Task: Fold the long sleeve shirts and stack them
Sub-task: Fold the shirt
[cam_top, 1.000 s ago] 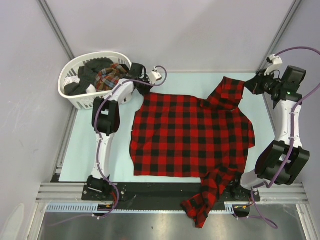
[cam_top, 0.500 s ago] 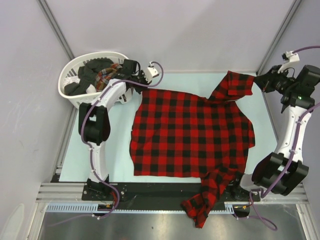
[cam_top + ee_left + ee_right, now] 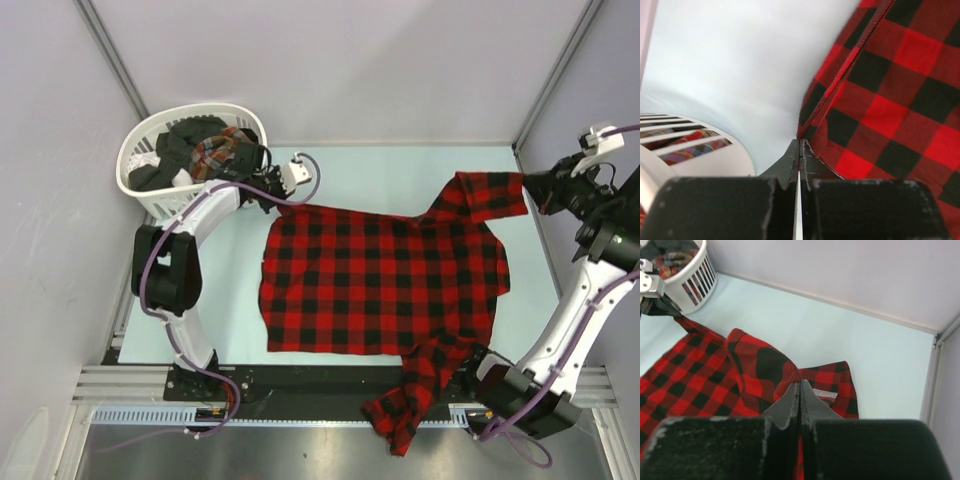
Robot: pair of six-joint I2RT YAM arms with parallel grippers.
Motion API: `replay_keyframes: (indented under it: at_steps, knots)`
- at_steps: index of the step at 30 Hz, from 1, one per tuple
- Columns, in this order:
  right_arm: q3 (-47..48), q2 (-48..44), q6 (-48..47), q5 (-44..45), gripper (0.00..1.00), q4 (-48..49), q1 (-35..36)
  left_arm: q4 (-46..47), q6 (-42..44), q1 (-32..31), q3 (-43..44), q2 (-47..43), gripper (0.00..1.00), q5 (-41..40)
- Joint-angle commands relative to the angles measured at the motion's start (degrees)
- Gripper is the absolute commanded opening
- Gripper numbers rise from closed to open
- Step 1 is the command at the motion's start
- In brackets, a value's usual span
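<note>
From above we see the red-and-black checked shirt spread across the pale surface, with one sleeve hanging over the near edge between the arm bases. The left gripper sits at the shirt's far left corner, just beside the white basket. The basket holds a finer plaid shirt among dark clothes. The right gripper is at the far right corner. The wrist views confirm the grips. On the left, the jaws are clenched on the shirt's hemmed edge. On the right, they pinch a raised fold of checked cloth. That view also catches the basket and the other gripper far across the shirt.
</note>
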Motion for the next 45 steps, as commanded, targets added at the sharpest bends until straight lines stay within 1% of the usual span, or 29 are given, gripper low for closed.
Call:
replay_keyframes:
  at_steps: [1,4,9,12,14,19,21,22,23,26,28,32,33,35,36,37,38,39,40,41,42,43,44,45]
  knots:
    - [0.7,-5.2,-8.2,0.3,0.0,-10.3,-0.8,0.9,4.6,-0.8,-5.0,-6.2,0.0,1.5]
    - [-1.1,-9.5,-10.9,3.7,0.0,-13.6,-0.9,1.2,5.8,-1.4,-9.5,-7.6,0.0,0.8]
    - [-5.1,-17.2,-15.5,6.7,0.0,-18.2,-1.0,2.5,6.2,-3.0,-13.0,-7.9,0.0,-0.5]
    - [-9.8,-20.1,-17.1,9.0,0.0,-18.6,-1.0,2.8,5.6,-4.6,-14.2,-7.1,0.0,-0.9]
    - [-11.8,-20.3,-17.7,9.6,0.0,-19.6,-1.0,3.1,5.8,-5.6,-15.0,-5.7,0.0,-1.8]
    - [-15.4,-19.6,-22.1,8.3,0.0,-22.8,-0.9,2.3,6.2,-6.4,-15.6,-2.6,0.0,-4.6]
    - [-16.1,-19.0,-25.0,7.0,0.0,-26.5,-0.9,1.4,6.9,-6.4,-15.6,-2.0,0.0,-5.3]
    - [-16.1,-18.3,-29.1,5.2,0.0,-28.4,-0.9,0.1,7.2,-6.4,-15.8,-2.0,0.01,-5.4]
    - [-16.1,-18.0,-31.0,4.2,0.0,-32.4,-0.9,-0.3,7.9,-6.4,-16.2,-2.4,0.01,-5.4]
    - [-16.8,-17.1,-36.4,1.3,0.0,-38.1,-0.7,-2.1,8.7,-6.4,-17.1,-4.2,0.04,-3.9]
    - [-17.6,-16.9,-38.0,0.3,0.0,-40.0,-0.6,-3.1,8.4,-6.4,-17.2,-5.5,0.09,-3.5]
    - [-18.5,-16.9,-44.0,-2.2,0.0,-45.8,0.3,-4.2,8.1,-6.5,-17.3,-6.0,0.16,-2.9]
    - [-18.6,-16.8,-44.4,-2.6,0.0,-46.3,0.7,-4.4,8.0,-6.5,-17.2,-6.2,0.26,-2.9]
    - [-18.4,-16.7,-43.6,-3.7,0.0,-45.3,2.0,-5.3,7.0,-6.4,-16.0,-7.4,0.34,-2.9]
    - [-18.4,-16.7,-41.5,-4.5,0.0,-44.4,2.6,-5.5,6.5,-6.4,-15.6,-8.4,0.46,-2.1]
    - [-18.5,-16.6,-40.1,-4.8,0.0,-41.5,4.2,-6.2,5.6,-6.4,-14.9,-9.5,0.5,-0.9]
    - [-19.3,-16.5,-38.5,-5.0,0.0,-39.3,5.1,-6.1,4.6,-6.4,-14.6,-12.3,0.61,0.3]
    - [-19.9,-16.5,-32.5,-4.5,0.0,-36.6,6.6,-5.9,3.6,-6.4,-14.3,-13.6,0.66,3.8]
    - [-20.8,-16.4,-29.1,-3.5,0.0,-29.4,9.9,-5.9,1.0,-6.4,-13.6,-14.9,0.74,5.3]
    - [-22.3,-16.2,-25.4,-2.1,0.0,-25.9,12.6,-5.6,-0.9,-6.4,-13.4,-16.4,0.82,7.1]
    - [-23.0,-15.7,-23.0,1.4,0.0,-22.9,15.0,-4.6,-3.0,-6.5,-13.4,-19.4,0.85,8.2]
    - [-23.5,-15.2,-19.8,3.2,0.0,-18.5,17.2,-2.0,-7.3,-6.5,-14.1,-21.4,0.86,10.3]
    - [-24.0,-14.7,-18.3,5.0,0.0,-16.5,22.1,-0.2,-9.4,-6.5,-14.8,-23.4,0.91,10.7]
    - [-24.9,-14.3,-17.3,8.0,0.0,-14.7,24.1,2.6,-11.2,-6.5,-15.5,-27.2,0.94,10.8]
